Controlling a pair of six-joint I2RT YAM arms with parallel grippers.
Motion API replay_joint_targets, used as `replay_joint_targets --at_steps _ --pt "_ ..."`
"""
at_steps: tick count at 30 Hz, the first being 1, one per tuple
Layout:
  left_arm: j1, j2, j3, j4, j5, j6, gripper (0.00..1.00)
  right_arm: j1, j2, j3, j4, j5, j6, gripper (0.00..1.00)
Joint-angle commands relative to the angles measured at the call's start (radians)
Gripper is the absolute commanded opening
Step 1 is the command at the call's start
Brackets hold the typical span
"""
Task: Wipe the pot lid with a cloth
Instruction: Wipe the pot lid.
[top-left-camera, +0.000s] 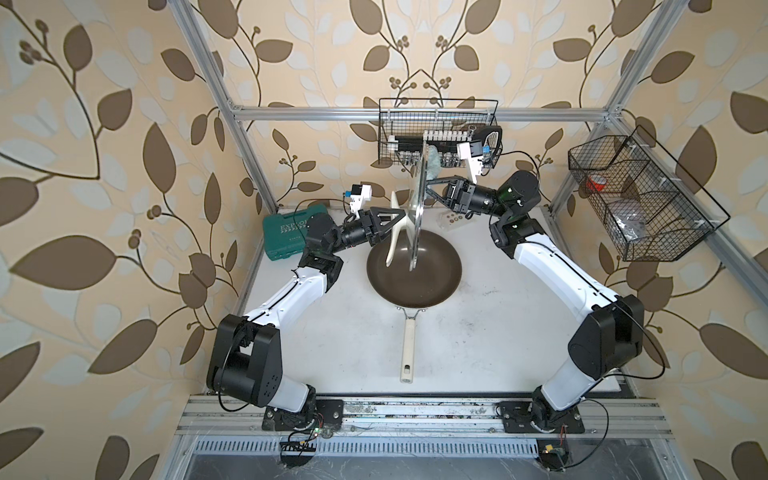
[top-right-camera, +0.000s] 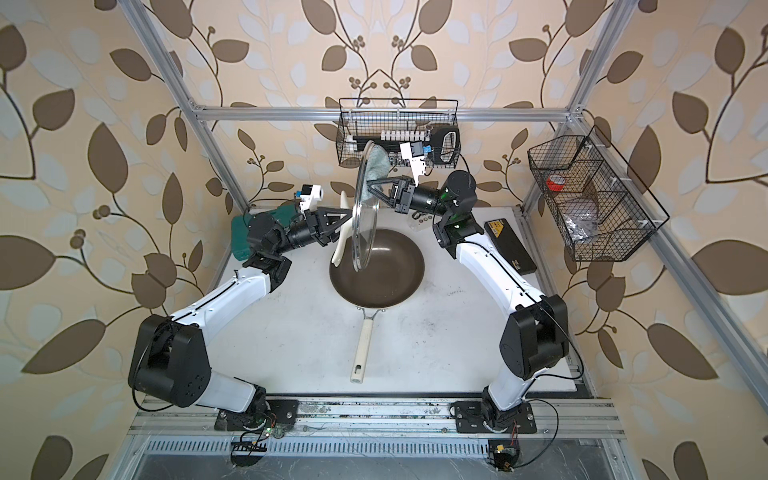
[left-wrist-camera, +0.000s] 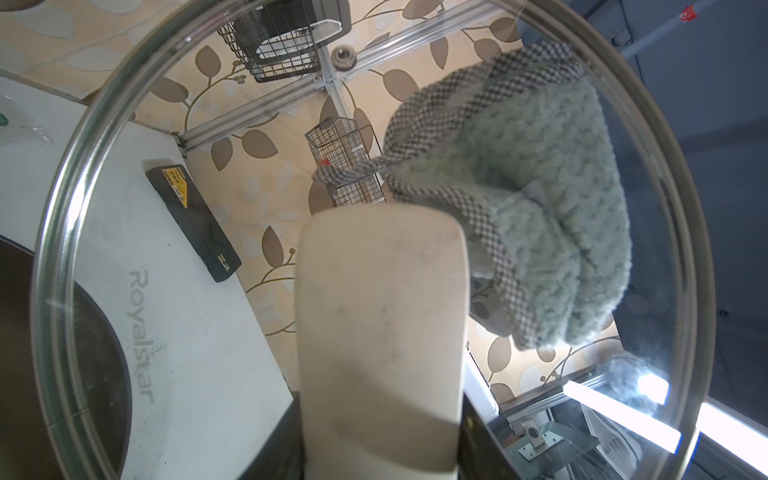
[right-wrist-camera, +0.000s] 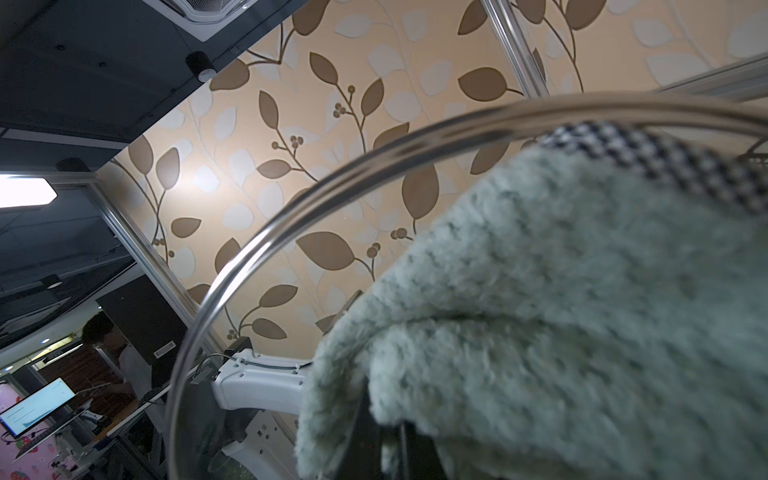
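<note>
The pot lid (top-left-camera: 417, 208) (top-right-camera: 365, 224) stands on edge in the air above a frying pan. My left gripper (top-left-camera: 397, 218) (top-right-camera: 338, 220) is shut on its cream bar handle (left-wrist-camera: 382, 311). The pale green cloth (top-left-camera: 433, 164) (top-right-camera: 376, 166) lies bunched against the upper part of the glass on the side away from the handle, and my right gripper (top-left-camera: 430, 183) (top-right-camera: 370, 185) is shut on it. Through the glass (left-wrist-camera: 166, 208) the left wrist view shows the cloth (left-wrist-camera: 540, 199) bunched and folded against it. The right wrist view is mostly filled by the cloth (right-wrist-camera: 561, 311), with the metal rim (right-wrist-camera: 291, 208) curving past it.
The dark brown frying pan (top-left-camera: 415, 270) sits mid-table, its cream handle (top-left-camera: 409, 349) pointing to the front. A green case (top-left-camera: 284, 237) lies at the back left, a black case (top-right-camera: 509, 245) at the right, a button packet (top-left-camera: 451, 219) behind the pan. Wire baskets (top-left-camera: 436, 133) (top-left-camera: 640, 199) hang on the frame.
</note>
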Motion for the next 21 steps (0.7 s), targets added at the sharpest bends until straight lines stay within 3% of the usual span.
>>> replay_joint_targets --at_steps 1,12,21 --pt "-0.014 -0.059 0.129 0.262 -0.007 -0.014 0.0 -0.017 0.054 0.042 0.067 0.009 0.055 0.0" --pt "-0.016 -0.073 0.167 0.266 -0.001 -0.053 0.0 -0.045 0.141 0.065 0.116 0.006 0.111 0.0" --pt "-0.016 -0.066 0.18 0.274 -0.018 -0.057 0.0 -0.033 0.147 -0.054 0.204 0.015 0.133 0.0"
